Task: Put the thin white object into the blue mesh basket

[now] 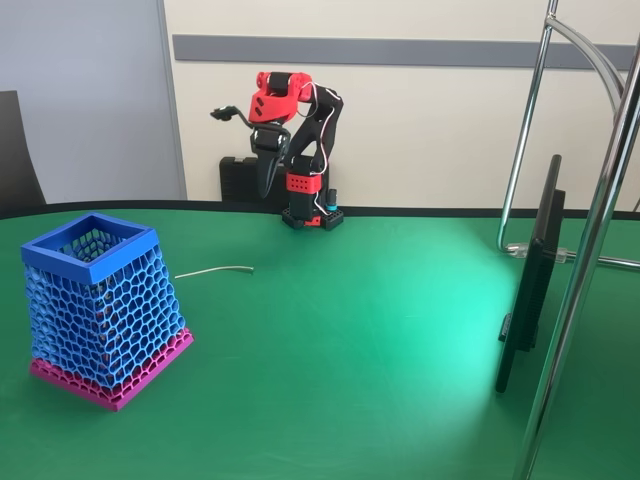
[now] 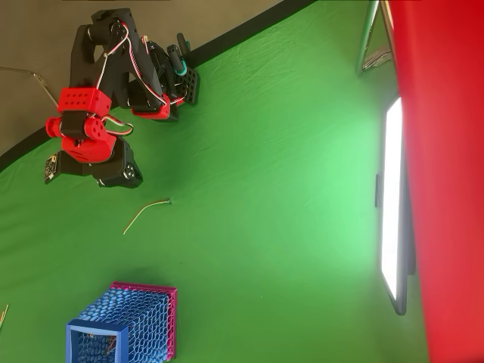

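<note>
Thin white object (image 1: 215, 270) is just lying flat on the green table (image 1: 380, 340) in the fixed view, a skinny, slightly bent strand, a bit right of the blue mesh basket (image 1: 100, 310) and not touching it. Basket sits near the left edge, tilted a little, open top up, honeycomb walls, pink base at the bottom. The arm (image 1: 300, 150), red and black, is folded up at the back edge of the table by the wall, with the gripper (image 1: 268, 175) hanging down, well above and behind the strand. From this angle the dark fingers look pressed together with nothing in them, so I'd call the claw closed and empty. On the right there's a dark monitor (image 1: 535, 270) seen edge-on and some chrome stand tubes (image 1: 590, 250). Now the overhead view: the thin white object (image 2: 147, 212) looks more yellowish-green here, lying on the cloth between the arm and the basket, apart from both. The gripper (image 2: 117, 172) is up left, near the strand but not over it, and the jaws can't really be made out from above. The blue mesh basket (image 2: 125, 325) is down at the bottom left. The monitor (image 2: 393, 204) glows white along the right side.
</note>
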Robot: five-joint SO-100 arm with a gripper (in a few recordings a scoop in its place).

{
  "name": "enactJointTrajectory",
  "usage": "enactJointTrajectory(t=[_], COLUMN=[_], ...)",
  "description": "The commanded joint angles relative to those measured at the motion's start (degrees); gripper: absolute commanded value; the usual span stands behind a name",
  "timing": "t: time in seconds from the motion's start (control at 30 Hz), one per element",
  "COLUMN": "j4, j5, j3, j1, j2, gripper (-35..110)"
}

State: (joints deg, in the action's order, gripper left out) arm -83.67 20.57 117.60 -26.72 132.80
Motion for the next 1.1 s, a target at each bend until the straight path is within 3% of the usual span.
enactJointTrajectory(t=[0.0,0.37,1.07], j4=[1.7,14.2,15.2], j5=[2.8,1.8,-1.3], j3=[-2.5,-4.3,-11.8], j1=[-1.9,-7.5,-2.3], j2=[-5.1,-20.7,-39.4], gripper=[1,1,12])
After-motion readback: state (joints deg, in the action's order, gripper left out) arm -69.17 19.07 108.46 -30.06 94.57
